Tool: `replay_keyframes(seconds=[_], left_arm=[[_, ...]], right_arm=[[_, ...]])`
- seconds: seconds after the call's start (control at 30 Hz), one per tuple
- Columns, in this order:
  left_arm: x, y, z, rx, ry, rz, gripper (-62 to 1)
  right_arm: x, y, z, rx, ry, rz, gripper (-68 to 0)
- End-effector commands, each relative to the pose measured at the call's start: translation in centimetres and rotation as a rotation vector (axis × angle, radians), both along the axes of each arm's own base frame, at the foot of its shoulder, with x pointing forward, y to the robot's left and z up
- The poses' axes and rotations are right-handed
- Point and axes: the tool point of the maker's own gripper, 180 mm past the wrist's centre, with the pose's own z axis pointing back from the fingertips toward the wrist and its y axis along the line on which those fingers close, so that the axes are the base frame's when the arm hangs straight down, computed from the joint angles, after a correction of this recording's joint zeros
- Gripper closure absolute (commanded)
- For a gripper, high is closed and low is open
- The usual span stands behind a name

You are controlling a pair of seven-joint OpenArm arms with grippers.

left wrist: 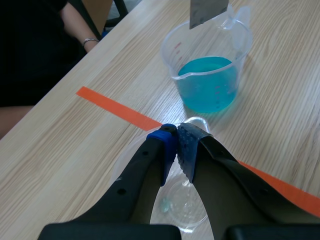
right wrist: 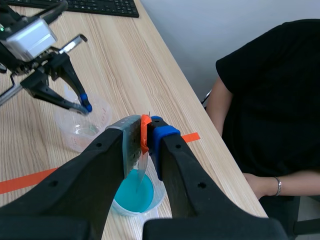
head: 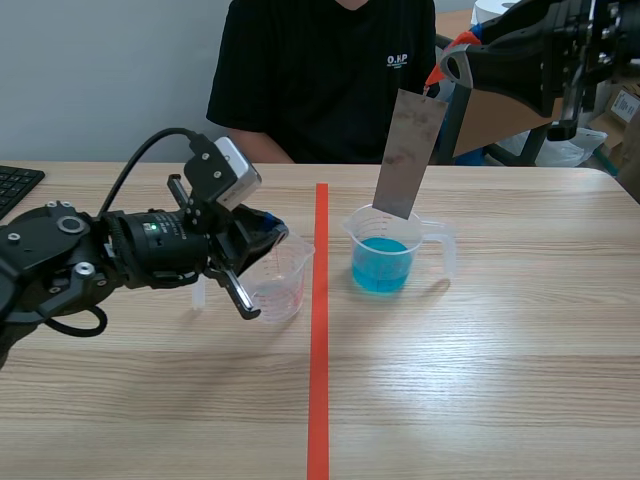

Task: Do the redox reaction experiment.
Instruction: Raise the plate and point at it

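A clear empty beaker (head: 284, 284) stands just left of the tape line. My left gripper (head: 272, 236) is shut on nothing above it, and in the left wrist view the blue pads (left wrist: 169, 146) touch each other above the beaker's bottom (left wrist: 186, 206). Right of the line stands a beaker of blue liquid (head: 384, 264) (left wrist: 207, 91). A grey metal strip (head: 406, 152) hangs upright with its lower end inside that beaker's mouth. My right gripper (head: 443, 82) (right wrist: 149, 131), raised at the back right, is shut on the orange clip at the strip's top (right wrist: 133, 146), with the blue beaker (right wrist: 134, 196) below.
A person in a black shirt (head: 322, 70) sits across the table with a forearm (right wrist: 260, 184) near the far edge. A black keyboard (head: 14, 186) lies at the far left. The orange-red tape line (head: 320, 340) runs down the middle of the table.
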Motion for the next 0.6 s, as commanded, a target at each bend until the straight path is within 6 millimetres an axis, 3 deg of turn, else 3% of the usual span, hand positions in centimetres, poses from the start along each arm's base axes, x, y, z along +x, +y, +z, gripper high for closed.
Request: replay_keyframes(seconds=[0.0, 0.27, 0.57], left_arm=[[0.8, -1.4, 1.9, -0.038, -0.047, -0.017, -4.0], [1.1, -4.7, 1.7, -0.021, -0.057, -0.087, -4.0], [2.1, -6.0, 1.3, -0.008, -0.078, -0.084, -4.0]], right_arm=[[0.3, -0.2, 2.4, 0.028, -0.055, 0.005, -1.3], [0.3, -0.2, 2.4, 0.028, -0.054, 0.005, -1.3], [0.3, -0.3, 2.3, 0.022, -0.052, 0.003, -1.3]])
